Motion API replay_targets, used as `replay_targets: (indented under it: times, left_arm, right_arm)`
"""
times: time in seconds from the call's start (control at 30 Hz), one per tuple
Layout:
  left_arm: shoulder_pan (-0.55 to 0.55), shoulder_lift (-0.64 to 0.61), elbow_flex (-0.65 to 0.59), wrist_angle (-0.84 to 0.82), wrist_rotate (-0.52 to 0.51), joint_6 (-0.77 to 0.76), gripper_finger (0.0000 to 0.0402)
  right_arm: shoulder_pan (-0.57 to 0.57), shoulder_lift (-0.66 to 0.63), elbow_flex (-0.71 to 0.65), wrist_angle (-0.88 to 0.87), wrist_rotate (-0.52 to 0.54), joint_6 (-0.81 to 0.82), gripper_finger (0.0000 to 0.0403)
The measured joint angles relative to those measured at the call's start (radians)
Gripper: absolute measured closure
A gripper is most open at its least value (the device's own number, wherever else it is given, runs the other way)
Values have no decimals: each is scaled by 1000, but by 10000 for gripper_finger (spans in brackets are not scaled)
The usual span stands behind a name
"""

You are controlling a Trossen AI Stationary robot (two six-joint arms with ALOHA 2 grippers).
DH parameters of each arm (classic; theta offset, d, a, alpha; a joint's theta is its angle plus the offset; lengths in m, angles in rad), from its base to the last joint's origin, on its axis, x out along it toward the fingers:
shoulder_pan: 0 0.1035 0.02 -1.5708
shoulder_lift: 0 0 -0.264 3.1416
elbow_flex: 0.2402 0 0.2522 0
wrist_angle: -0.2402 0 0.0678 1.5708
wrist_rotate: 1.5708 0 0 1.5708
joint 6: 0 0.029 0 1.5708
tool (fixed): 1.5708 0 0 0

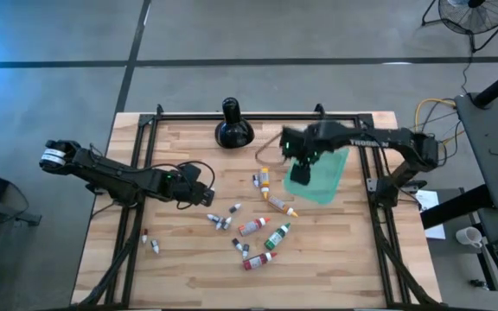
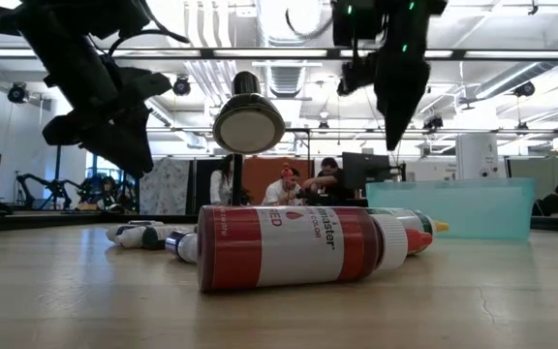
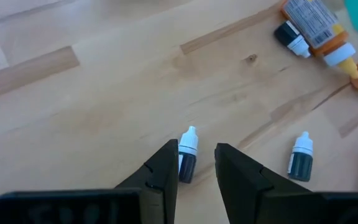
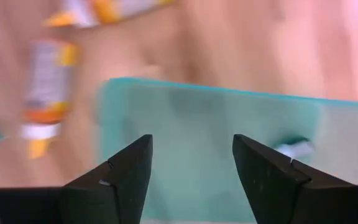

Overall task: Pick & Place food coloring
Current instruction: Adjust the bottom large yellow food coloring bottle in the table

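The food coloring bottles lie on their sides in the middle of the table: a red one (image 1: 259, 259) (image 2: 298, 247), a green one (image 1: 277, 235), an orange one (image 1: 282, 206) and several tiny dark vials (image 1: 223, 223). My left gripper (image 1: 207, 197) (image 3: 196, 163) is open and hovers over one tiny white-capped vial (image 3: 187, 155), which lies on the wood just ahead of its fingertips. My right gripper (image 1: 299, 168) (image 4: 191, 165) is open above the teal bin (image 1: 322, 177) (image 4: 216, 143). In the low view both grippers hang clear of the table.
A black bulbous long-necked object (image 1: 232, 128) stands near the far edge. Two more tiny vials (image 1: 151, 242) lie toward the near left. A second vial (image 3: 301, 155) and an orange bottle (image 3: 316, 22) lie beyond my left gripper. A small pale thing (image 4: 294, 148) shows in the teal bin.
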Motion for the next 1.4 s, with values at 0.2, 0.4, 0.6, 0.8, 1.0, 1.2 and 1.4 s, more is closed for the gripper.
replay_targets:
  times: [0.2, 0.4, 0.6, 0.8, 1.0, 1.2, 1.4]
  left_arm:
    - [0, 0, 0, 13, 0, 9, 321]
    - [0, 0, -1, 41, 0, 60, 321]
    - [-8, 0, -1, 51, 10, 77, 321]
    - [-50, 0, -1, 58, 30, 66, 321]
    - [-98, 0, -1, 60, 30, 56, 321]
    - [-111, 0, -2, 60, 30, 56, 321]
    - [-112, 0, -3, 61, 25, 63, 321]
  right_arm:
    - [212, -6, -1, 6, 0, 192, 188]
    - [369, 34, -27, 60, 8, 293, 188]
    - [440, 107, -72, 107, 5, 421, 188]
    - [459, 162, -104, 204, 12, 621, 188]
    - [459, 199, -104, 209, 80, 856, 188]
    - [458, 242, -105, 235, 91, 949, 188]
    - [459, 305, -104, 272, 90, 861, 188]
